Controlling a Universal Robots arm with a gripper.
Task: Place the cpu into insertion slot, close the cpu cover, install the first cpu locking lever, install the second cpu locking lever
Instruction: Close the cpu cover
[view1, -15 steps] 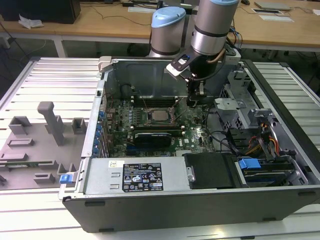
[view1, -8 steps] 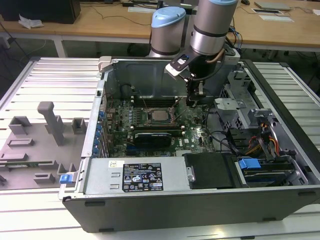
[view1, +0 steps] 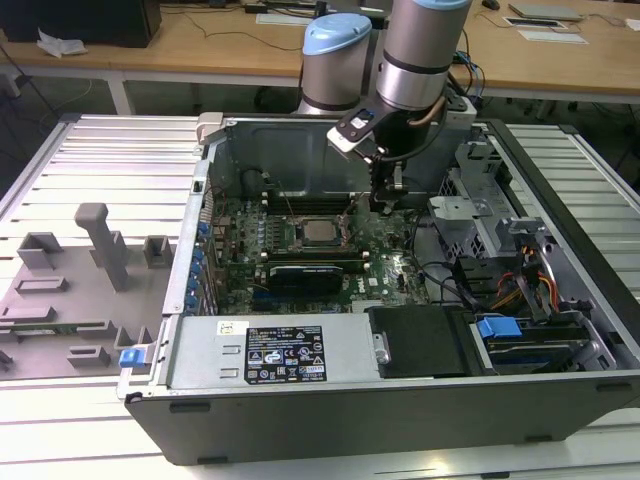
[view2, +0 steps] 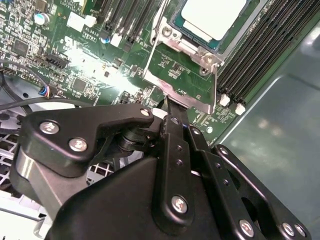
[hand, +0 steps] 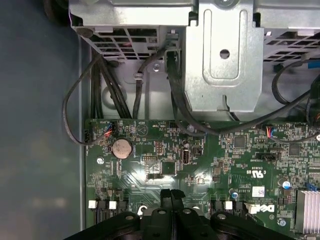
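Note:
The cpu (view1: 320, 232) lies flat in its socket on the green motherboard (view1: 390, 250), its silver top (view2: 212, 17) uncovered. The cpu cover (view2: 182, 97), a thin silvery frame with a square window, stands swung open and tilted up on the socket side facing the gripper. My gripper (view1: 385, 203) hangs just to the exterior view's right of the socket. Its black fingers are shut together with nothing between them in both wrist views (hand: 171, 192), and their tips (view2: 167, 102) sit right at the cover's outer edge. I cannot make out the locking levers.
The work sits inside an open computer case (view1: 400, 410). A long black card (view1: 300, 272) lies in front of the socket, memory slots (view2: 265, 55) beside it. A metal drive cage (hand: 225, 55) with black cables (hand: 175, 100) is at the exterior view's right, a grey fixture plate (view1: 70, 290) at its left.

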